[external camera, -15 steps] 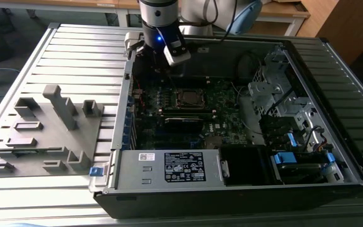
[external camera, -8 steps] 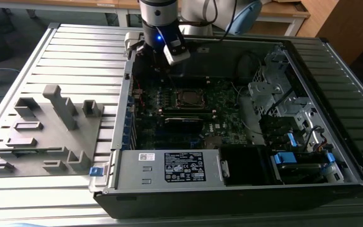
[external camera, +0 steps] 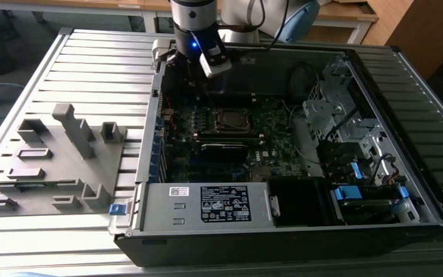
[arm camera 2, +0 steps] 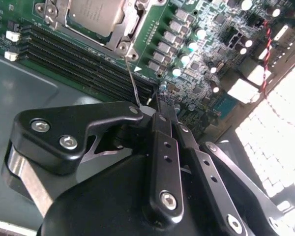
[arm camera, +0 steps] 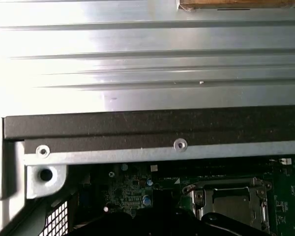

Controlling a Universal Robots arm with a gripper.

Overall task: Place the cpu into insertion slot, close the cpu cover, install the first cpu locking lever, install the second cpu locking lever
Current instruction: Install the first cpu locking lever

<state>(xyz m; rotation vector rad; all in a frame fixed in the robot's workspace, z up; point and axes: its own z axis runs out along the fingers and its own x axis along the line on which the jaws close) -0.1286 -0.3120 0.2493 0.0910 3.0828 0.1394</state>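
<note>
The cpu lies in the insertion slot, its dull silver top showing through the cpu cover, which lies down flat over it. From the socket's corner a thin wire locking lever stands up and ends at the black fingertips of my gripper. The fingers are pressed together there, on the lever's end. In the exterior view the gripper hangs over the far side of the open computer case, just beyond the socket. The first wrist view shows the covered socket below the case wall.
Long black memory slots run beside the socket. The labelled power supply box fills the case's near side and the drive cage its right. A grey fixture block stands on the ribbed metal table at the exterior view's left.
</note>
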